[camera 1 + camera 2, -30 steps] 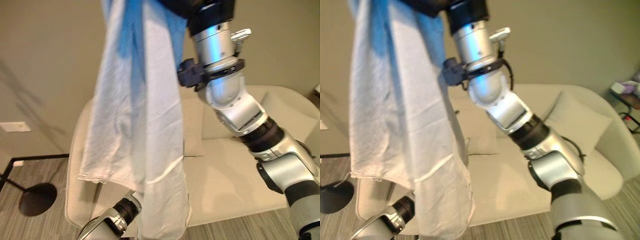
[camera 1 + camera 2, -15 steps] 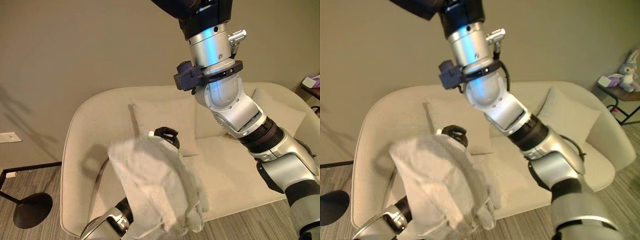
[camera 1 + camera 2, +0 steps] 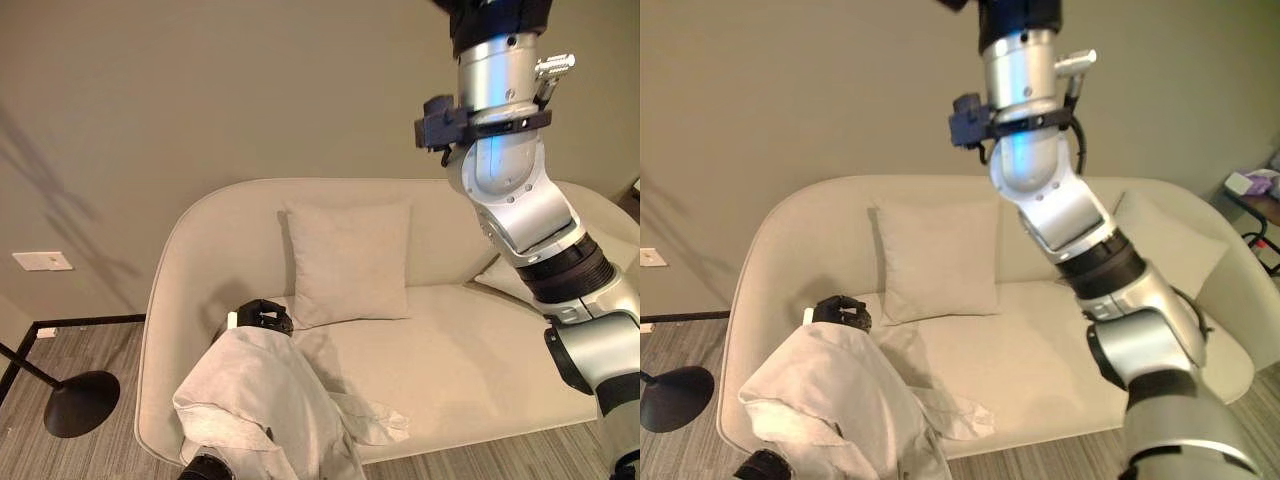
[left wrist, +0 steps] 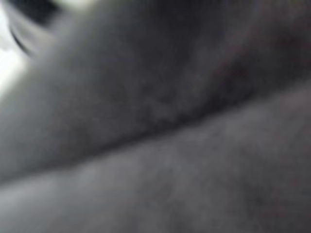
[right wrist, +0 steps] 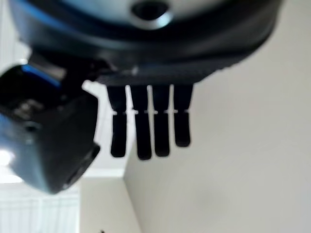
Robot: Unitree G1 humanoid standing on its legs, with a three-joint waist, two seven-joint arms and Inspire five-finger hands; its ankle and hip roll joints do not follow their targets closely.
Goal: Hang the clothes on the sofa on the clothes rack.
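At the lower left, a crumpled white cotton garment [image 3: 265, 410] is draped over the left hand [image 3: 262, 316], fingers curled; a pinch cannot be told. It could slide onto the beige curved sofa [image 3: 470, 350]. The right hand [image 5: 148, 126] is raised, fingers straight.

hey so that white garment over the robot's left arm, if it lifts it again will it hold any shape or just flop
Probably flops: the white garment drapes in soft folds over the arm, one end trailing onto the sofa. It looks thin and light. It may slide, since the left hand shows above the cloth.
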